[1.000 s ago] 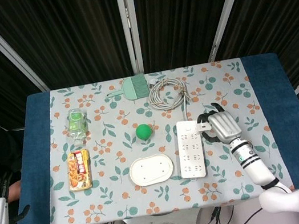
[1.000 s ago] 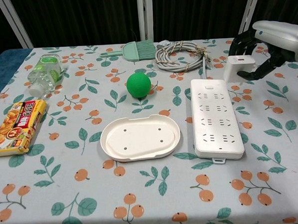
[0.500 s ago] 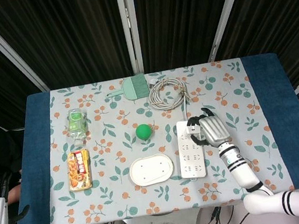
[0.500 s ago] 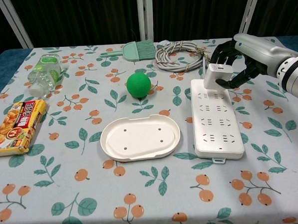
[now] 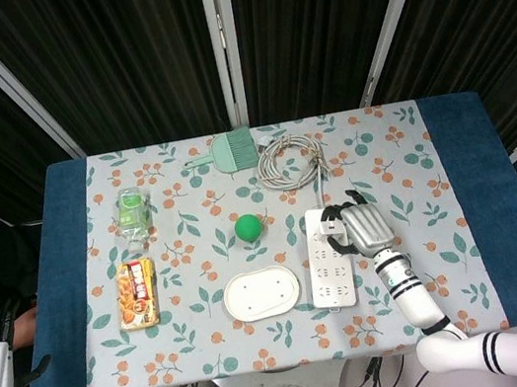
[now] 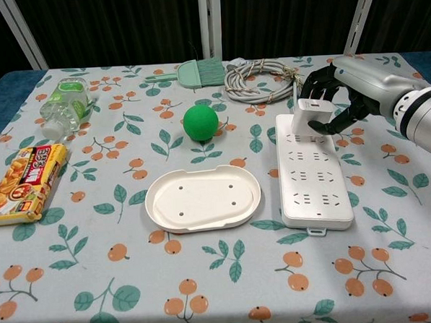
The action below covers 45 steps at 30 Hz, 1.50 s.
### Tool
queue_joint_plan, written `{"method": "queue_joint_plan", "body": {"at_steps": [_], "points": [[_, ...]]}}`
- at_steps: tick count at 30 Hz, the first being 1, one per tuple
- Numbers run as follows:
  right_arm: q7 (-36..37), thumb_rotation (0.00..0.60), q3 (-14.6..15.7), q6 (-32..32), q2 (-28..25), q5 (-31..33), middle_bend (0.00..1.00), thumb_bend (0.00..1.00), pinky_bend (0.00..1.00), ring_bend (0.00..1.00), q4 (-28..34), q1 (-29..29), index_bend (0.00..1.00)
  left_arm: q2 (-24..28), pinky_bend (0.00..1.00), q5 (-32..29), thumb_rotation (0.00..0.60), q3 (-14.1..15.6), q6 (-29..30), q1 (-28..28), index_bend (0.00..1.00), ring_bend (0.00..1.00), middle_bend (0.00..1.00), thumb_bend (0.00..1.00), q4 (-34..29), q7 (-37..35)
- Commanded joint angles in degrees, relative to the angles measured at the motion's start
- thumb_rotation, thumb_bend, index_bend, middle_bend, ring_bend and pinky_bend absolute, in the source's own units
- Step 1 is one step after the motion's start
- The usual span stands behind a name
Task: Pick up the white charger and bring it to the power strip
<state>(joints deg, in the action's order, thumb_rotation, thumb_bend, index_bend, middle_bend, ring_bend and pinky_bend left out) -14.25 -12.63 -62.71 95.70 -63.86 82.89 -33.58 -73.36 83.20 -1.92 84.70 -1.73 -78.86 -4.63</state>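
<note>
right robot hand (image 6: 340,97) carried white charger (image 6: 313,116) leftward, now over power strip (image 6: 311,172) far end

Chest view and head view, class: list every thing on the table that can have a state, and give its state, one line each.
white charger: held by the right hand, over the far end of the power strip
power strip: flat, sockets up
bottle: lying on its side
cable: coiled
tray: holds nothing
snack box: lying flat
green ball: resting on the cloth
brush: lying flat
</note>
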Motion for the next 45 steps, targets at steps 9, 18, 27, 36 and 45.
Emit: {"method": "queue_joint_plan", "body": {"at_steps": [9,18,27,36,45], "points": [[-0.86,0.6,-0.01,0.1,0.26,0.71,0.67,0.48,0.12,0.39,-0.39,0.0,0.79,-0.2,0.0,0.08,0.6,0.07,-0.07,0.04,0.04,0.0,0.0,0.15,0.35,-0.31],[-1.26,0.6,0.3,0.64,1.21,1.11,0.67,0.5,0.12,0.39,-1.76,-0.17,0.79,-0.37,0.0,-0.03,0.6,0.12,-0.35,0.03,0.04,0.0,0.0,0.15,0.67,-0.55],[-1.94,0.6,0.54,0.86,2.47,1.04,0.67,0.52,0.12,0.4,-3.59,-0.46,0.8,-0.56,0.0,-0.09,0.6,0.18,-0.37,0.17,0.04,0.0,0.0,0.15,1.1,-0.98],[-2.48,0.6,0.71,0.81,3.22,0.84,0.69,0.52,0.12,0.41,-4.76,-0.51,0.83,-0.98,0.0,0.0,0.6,0.25,-0.43,0.21,0.04,0.0,0.0,0.15,1.72,-1.47],[-2.37,0.6,1.23,-0.19,3.85,-0.02,0.71,0.54,0.12,0.41,-5.72,0.2,0.86,-1.15,0.0,0.08,0.6,0.27,-0.46,0.23,0.04,0.0,0.0,0.15,2.14,-1.81]]}}
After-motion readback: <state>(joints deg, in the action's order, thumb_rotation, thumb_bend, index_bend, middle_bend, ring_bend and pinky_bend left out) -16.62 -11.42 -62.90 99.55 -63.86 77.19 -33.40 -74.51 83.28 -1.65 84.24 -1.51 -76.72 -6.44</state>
